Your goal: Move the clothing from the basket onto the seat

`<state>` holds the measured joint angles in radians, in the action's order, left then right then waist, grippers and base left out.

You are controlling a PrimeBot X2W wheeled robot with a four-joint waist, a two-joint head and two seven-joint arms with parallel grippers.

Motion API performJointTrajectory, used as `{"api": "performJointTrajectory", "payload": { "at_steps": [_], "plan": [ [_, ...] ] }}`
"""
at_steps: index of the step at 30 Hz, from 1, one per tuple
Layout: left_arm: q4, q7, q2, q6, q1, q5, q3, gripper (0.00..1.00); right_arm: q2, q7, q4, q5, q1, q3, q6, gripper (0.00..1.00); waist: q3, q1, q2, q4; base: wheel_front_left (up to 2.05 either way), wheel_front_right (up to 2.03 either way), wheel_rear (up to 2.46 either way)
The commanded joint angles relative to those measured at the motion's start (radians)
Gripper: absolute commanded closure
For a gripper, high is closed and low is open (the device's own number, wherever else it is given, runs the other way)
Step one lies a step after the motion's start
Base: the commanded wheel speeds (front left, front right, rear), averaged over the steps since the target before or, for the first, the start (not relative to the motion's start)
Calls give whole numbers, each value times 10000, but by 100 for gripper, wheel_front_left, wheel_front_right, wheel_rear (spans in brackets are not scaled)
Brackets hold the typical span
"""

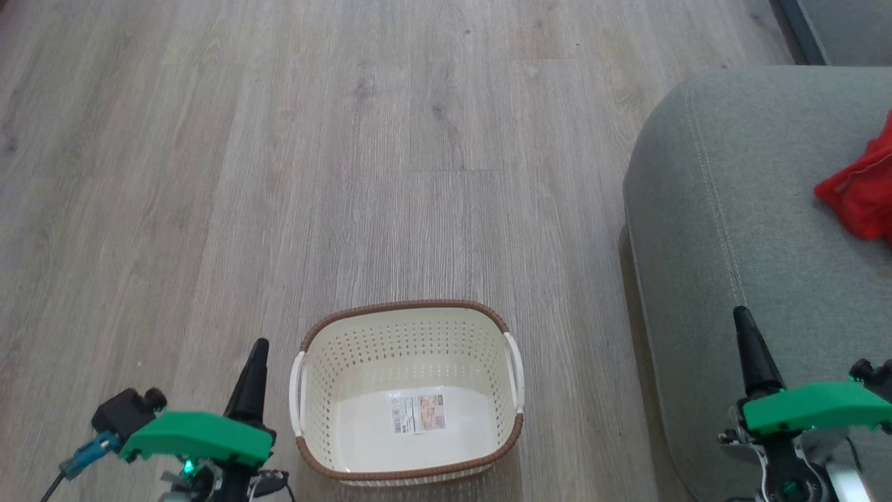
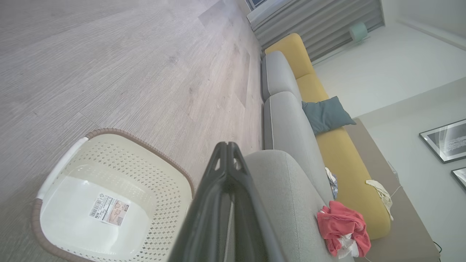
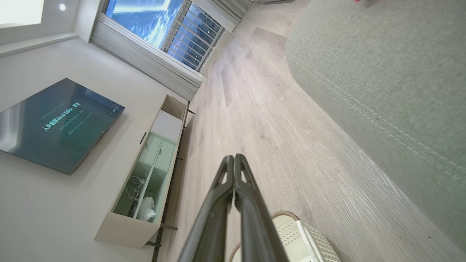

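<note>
The cream perforated basket with a brown rim stands on the floor in the head view, holding only a paper label on its bottom. The basket also fills the left wrist view's lower left. The red clothing lies on the grey-green seat at the right edge. In the left wrist view the clothing shows white trim and rests on the seat. My left gripper is shut beside the basket's left side, holding nothing. My right gripper is shut over the seat's front part, empty.
Pale wood floor spreads ahead and to the left. More sofa cushions, yellow backrests and a teal pillow run along the wall. A TV and a low cabinet stand across the room. The basket's rim peeks beside my right fingers.
</note>
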<state>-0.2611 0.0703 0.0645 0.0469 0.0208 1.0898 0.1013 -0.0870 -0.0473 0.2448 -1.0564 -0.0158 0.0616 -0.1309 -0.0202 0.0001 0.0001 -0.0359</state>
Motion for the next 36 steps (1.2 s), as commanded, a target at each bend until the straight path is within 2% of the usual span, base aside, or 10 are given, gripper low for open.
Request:
{"api": "performJointTrajectory", "payload": {
  "at_steps": [1, 36],
  "plan": [
    [290, -74, 128, 102, 594, 284, -297, 100, 22, 100, -278, -301, -602, -36, 1, 100, 5, 0, -1, 10, 0, 0, 0],
    [212, -1077, 127, 607, 764, 3867, -1314, 100, 231, 1106, -89, -3915, -818, 313, 1, 100, 119, -1, -1, 250, 0, 0, 0]
  ]
}}
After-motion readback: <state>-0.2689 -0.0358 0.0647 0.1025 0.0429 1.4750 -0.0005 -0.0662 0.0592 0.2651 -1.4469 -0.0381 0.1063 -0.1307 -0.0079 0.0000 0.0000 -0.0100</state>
